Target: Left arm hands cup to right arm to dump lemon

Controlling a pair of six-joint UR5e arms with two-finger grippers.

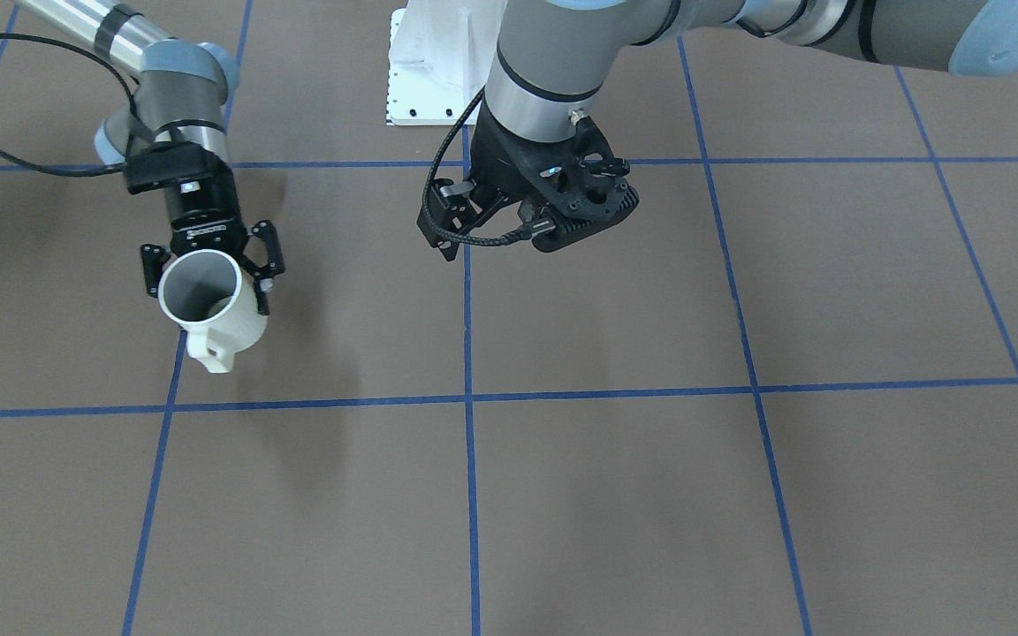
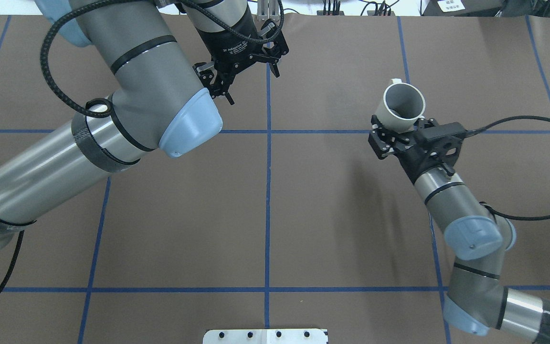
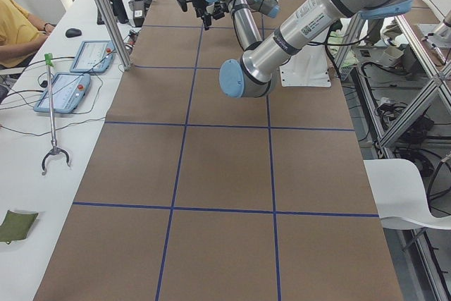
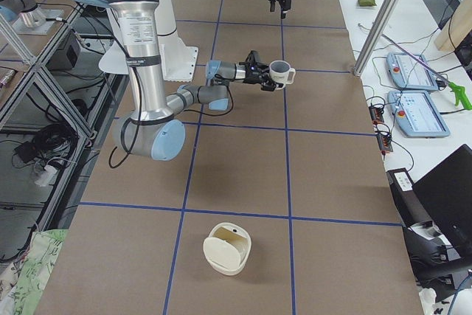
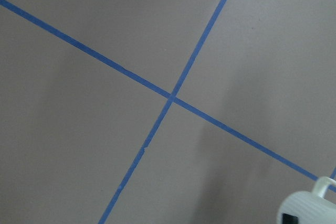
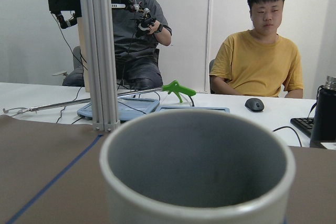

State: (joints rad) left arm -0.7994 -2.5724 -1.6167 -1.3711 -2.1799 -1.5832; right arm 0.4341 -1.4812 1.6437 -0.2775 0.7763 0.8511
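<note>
Now, from across the table: my right claw (image 1: 208,276) is clamped round the cup (image 1: 228,331), lifted clear of the table (image 1: 650,495), mouth up, handle toward the operators' edge. My left claw (image 1: 553,223) hangs well apart, mid-table. Overhead shows it spread wide, empty. Right wrist: grey inside fills the lower middle of the view, no lemon showing, so tipping comes next, I judge.
</note>
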